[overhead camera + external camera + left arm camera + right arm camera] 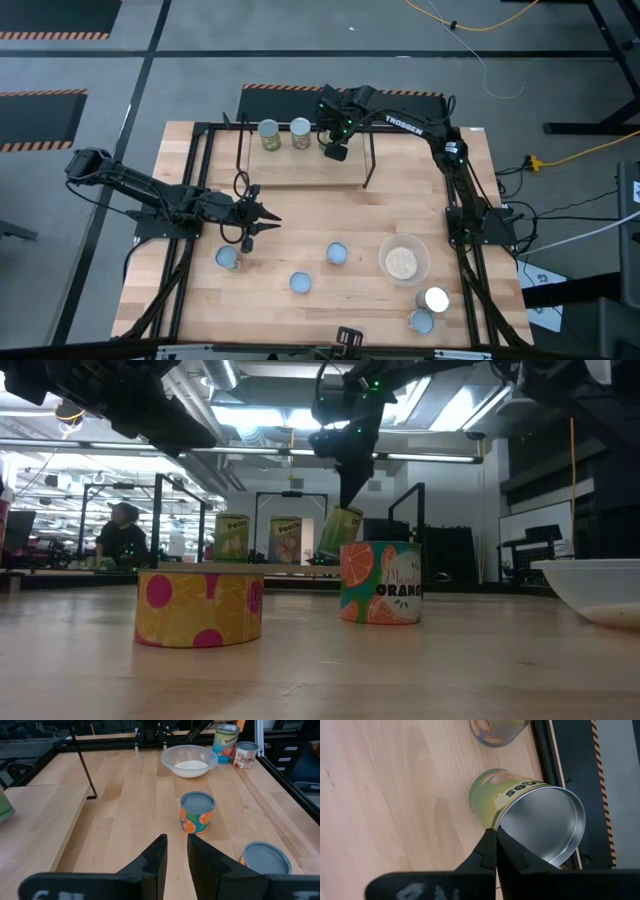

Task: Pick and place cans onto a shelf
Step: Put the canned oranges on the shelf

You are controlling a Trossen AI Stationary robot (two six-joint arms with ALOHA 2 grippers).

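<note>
Up at the far side of the bench (330,215), the right claw (335,150) is clenched on the rim of a tilted green-labelled can (527,815), holding it over the wooden board of the shelf (300,170); in the low view this can (340,532) hangs slanted under the claw. Two more cans (269,134) (301,133) stand upright side by side on the shelf board, just beside the held one. The left claw (268,222) hovers over the near-left part of the bench with its fingers (155,862) a narrow gap apart, grasping nothing. An orange-patterned can (197,813) stands ahead of it, another blue-topped can (228,258) just beside it, and a clear bowl (404,260) of pale grains sits farther right.
</note>
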